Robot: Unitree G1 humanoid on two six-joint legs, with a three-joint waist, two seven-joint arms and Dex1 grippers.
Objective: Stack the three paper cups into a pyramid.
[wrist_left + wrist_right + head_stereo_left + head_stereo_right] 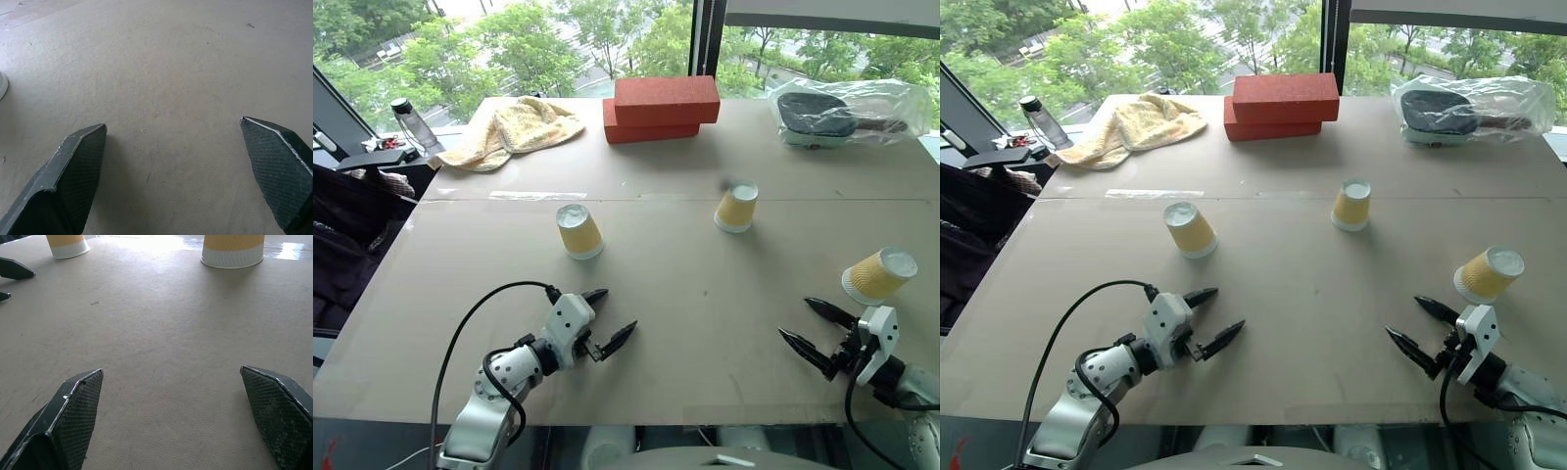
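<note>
Well, three ribbed tapered paper cups (pixel 579 232) stand apart, upturned.

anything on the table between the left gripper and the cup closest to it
No. In the left eye view the stretch of table between the left gripper and the nearest paper cup is bare.

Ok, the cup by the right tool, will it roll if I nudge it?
Probably not. That cup stands upside down on its rim, so a nudge would likely slide it or tip it over. It's paper: likely light, easily skidding away, and its thin wall may crush under a hard squeeze.
</note>
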